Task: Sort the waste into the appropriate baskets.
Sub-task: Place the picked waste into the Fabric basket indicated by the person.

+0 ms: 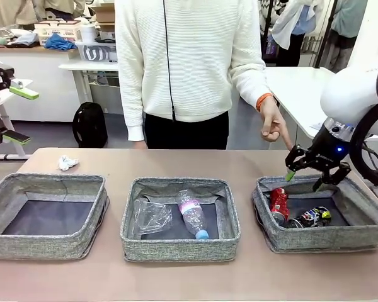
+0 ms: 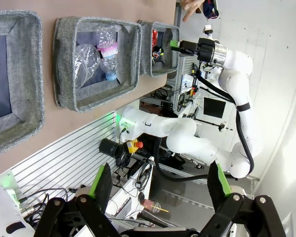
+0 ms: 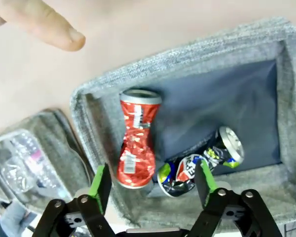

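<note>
Front view: your right gripper (image 1: 300,178) hangs wide and empty over the right basket (image 1: 340,239), both cans inside; the wad (image 1: 67,163) sits near the table's far left edge, so your left gripper (image 1: 6,113) could nudge it off

Right wrist view: red can (image 3: 136,138) touches black can (image 3: 200,163); descending risks clipping them

Left wrist view: fingers (image 2: 101,181) spread wide, bottles (image 2: 98,54) binned

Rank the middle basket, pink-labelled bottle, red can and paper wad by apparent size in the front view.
1. middle basket
2. pink-labelled bottle
3. red can
4. paper wad, though farther from the camera
</note>
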Action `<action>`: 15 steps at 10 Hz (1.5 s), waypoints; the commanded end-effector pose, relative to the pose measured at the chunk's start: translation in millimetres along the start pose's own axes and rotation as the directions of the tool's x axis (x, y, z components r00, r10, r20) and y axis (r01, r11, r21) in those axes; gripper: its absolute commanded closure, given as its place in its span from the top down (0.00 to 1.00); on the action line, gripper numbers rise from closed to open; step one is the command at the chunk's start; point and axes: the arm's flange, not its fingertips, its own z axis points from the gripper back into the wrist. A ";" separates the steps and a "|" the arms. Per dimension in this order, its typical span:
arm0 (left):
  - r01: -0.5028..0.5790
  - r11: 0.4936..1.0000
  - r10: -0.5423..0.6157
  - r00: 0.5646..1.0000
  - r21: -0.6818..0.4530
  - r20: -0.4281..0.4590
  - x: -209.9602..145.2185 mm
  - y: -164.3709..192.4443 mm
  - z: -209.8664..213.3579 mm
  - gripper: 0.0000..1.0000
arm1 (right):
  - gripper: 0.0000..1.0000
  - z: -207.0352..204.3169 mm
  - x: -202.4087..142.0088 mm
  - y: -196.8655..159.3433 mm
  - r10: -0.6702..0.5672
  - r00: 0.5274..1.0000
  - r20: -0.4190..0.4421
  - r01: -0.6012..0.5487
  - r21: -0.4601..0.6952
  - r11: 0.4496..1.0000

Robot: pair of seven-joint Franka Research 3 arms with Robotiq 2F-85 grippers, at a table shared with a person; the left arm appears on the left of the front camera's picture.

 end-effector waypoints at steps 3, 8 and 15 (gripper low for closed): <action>0.002 1.000 -0.002 1.000 0.000 0.002 -1.4 0.2 0.4 1.00 | 1.00 12.5 -7.8 0.5 0.067 0.995 0.075 -0.086 0.282 0.955; 0.002 1.000 -0.002 1.000 0.000 0.002 -1.4 0.2 0.4 1.00 | 1.00 65.6 -19.1 -45.0 0.110 0.994 0.020 -0.069 0.880 0.469; 0.002 1.000 -0.002 1.000 0.000 0.002 -1.4 0.2 0.4 1.00 | 1.00 90.9 -28.2 -38.9 0.053 0.994 0.096 -0.110 0.870 0.481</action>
